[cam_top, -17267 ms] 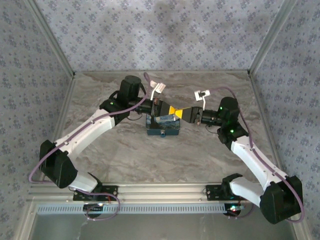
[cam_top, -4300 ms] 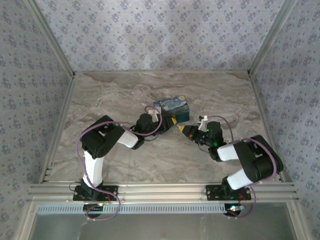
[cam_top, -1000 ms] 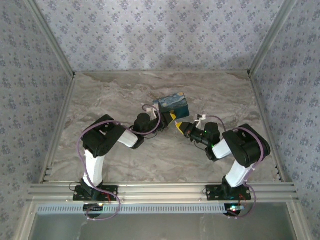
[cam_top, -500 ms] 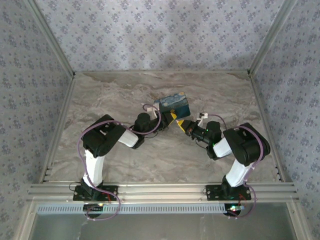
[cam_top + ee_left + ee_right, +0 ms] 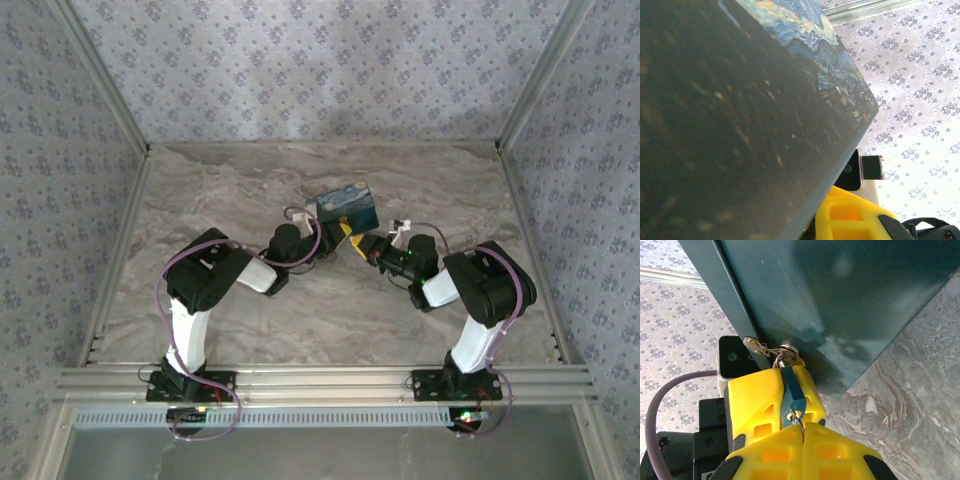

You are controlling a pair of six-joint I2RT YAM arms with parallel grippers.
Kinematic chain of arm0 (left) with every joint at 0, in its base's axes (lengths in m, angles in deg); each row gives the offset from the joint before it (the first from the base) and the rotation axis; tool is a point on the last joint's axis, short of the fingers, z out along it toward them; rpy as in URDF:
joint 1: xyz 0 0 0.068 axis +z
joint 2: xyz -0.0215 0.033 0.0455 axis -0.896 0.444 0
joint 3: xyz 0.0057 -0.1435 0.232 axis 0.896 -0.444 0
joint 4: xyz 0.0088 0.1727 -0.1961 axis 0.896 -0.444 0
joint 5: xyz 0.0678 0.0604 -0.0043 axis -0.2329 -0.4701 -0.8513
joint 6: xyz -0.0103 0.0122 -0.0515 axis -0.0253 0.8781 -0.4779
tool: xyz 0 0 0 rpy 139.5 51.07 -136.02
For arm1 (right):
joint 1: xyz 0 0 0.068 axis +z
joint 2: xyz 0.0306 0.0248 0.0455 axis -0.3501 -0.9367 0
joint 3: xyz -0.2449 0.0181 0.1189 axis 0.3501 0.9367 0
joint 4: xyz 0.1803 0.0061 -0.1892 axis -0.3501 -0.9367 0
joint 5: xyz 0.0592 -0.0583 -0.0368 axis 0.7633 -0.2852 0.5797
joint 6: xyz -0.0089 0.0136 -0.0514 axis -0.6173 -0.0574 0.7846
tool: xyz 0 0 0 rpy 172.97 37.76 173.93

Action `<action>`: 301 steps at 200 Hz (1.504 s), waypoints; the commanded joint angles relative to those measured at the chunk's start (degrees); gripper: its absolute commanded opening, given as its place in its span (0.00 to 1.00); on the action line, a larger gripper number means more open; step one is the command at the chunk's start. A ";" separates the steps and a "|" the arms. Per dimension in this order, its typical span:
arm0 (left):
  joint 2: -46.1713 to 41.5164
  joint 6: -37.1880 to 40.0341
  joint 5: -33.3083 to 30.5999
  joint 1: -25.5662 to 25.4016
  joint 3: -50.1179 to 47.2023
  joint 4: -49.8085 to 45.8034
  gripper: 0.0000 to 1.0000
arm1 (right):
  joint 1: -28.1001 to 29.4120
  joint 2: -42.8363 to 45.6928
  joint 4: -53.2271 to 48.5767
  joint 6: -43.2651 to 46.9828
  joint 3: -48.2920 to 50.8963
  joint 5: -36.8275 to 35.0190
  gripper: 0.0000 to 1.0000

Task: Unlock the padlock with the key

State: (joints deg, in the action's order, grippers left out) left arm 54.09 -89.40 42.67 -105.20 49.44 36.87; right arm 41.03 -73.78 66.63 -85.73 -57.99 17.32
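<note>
A small blue padlock (image 5: 791,392) hangs from the metal hasp (image 5: 760,346) of a teal box (image 5: 850,295) with a starry-night print (image 5: 343,204). My left gripper (image 5: 790,377) is shut on the padlock, with its yellow fingers (image 5: 752,395) on either side of the lock body. Just below it, my right gripper (image 5: 803,429) is shut on the key (image 5: 800,421). The key's thin blade reaches the brass keyhole (image 5: 796,414). From above, both grippers (image 5: 337,238) (image 5: 363,246) meet under the box's near corner. The box's dark side (image 5: 730,125) blocks the left wrist view.
The box rests tilted on the marble table (image 5: 330,310), near its middle. Both arms are bent, elbows well away from the front rail (image 5: 320,378). Patterned walls enclose the table on three sides. The right wrist's camera module (image 5: 852,170) shows past the box edge.
Over the last second my right gripper has moved up and left, closing the gap to the left gripper and the padlock. The box has turned slightly.
</note>
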 commanded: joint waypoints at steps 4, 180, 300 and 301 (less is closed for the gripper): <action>-1.00 1.47 11.12 -3.46 2.91 3.15 0.00 | 1.03 0.27 -3.27 1.43 -4.36 -1.31 0.00; -4.94 4.44 10.63 -0.24 -0.57 -2.52 0.00 | 0.29 3.94 -17.30 5.67 -6.06 1.03 0.09; -5.09 5.67 8.14 0.87 -2.09 -6.10 0.00 | -3.46 25.06 -52.49 24.34 -0.90 0.53 0.36; -5.09 5.67 8.15 0.87 -2.09 -6.16 0.00 | -3.43 25.19 -53.13 24.70 -1.03 0.43 0.36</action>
State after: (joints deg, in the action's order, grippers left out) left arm 52.03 -85.01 50.12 -104.20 47.87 29.81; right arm 37.72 -54.55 30.63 -70.75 -57.80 19.50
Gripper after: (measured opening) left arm 0.105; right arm 0.355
